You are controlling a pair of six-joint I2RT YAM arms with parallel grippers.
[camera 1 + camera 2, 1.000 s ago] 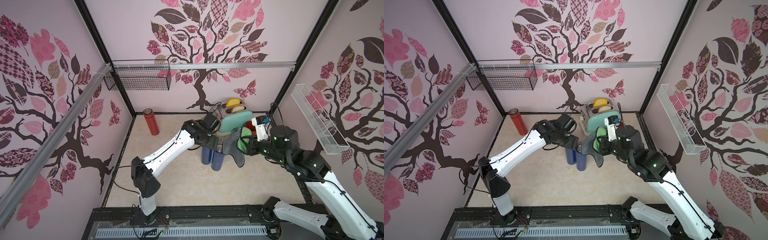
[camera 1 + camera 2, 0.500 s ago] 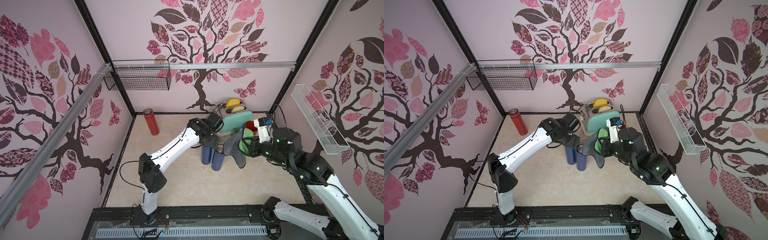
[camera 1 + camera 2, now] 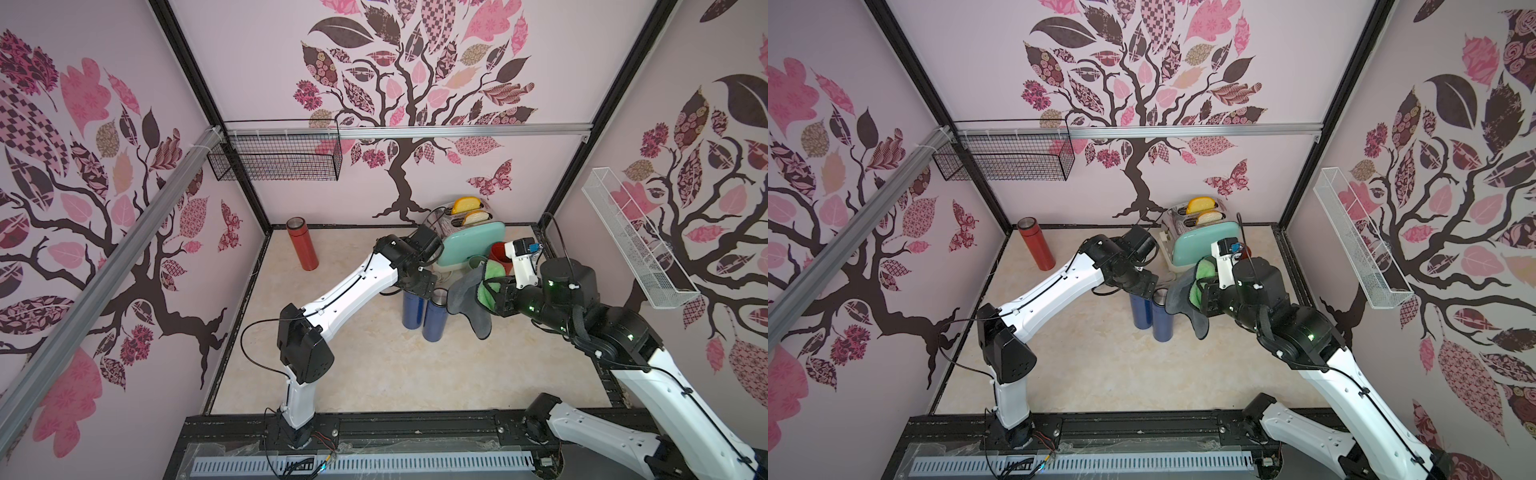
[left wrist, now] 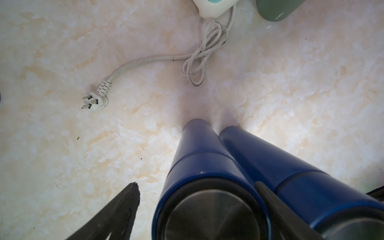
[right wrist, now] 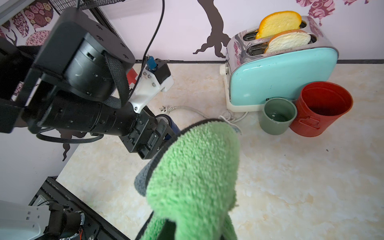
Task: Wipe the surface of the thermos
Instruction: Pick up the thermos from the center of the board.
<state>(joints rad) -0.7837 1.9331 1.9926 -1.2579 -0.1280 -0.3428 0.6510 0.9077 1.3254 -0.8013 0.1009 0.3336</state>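
L elbow (image 3: pixel 305 353) further in; L tool (image 4: pixel 196 185) agape astride thermos (image 4: pixel 199 149), R tool (image 3: pixel 492 291) clamping cloth (image 3: pixel 471 301).

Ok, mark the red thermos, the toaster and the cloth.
red thermos (image 3: pixel 302 246): in a top view, middle of its body.
toaster (image 3: pixel 473 245): in a top view, its teal side panel.
cloth (image 5: pixel 195 166): right wrist view, its green fluffy face.

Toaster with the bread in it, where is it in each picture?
In a top view: toaster far back, right of middle.
In a top view: toaster in the same spot, far back.
Left wrist view: only its base corner, where the cord leaves.
Right wrist view: whole toaster, beyond the green cloth.
Shared landmark: the green cup beside it.
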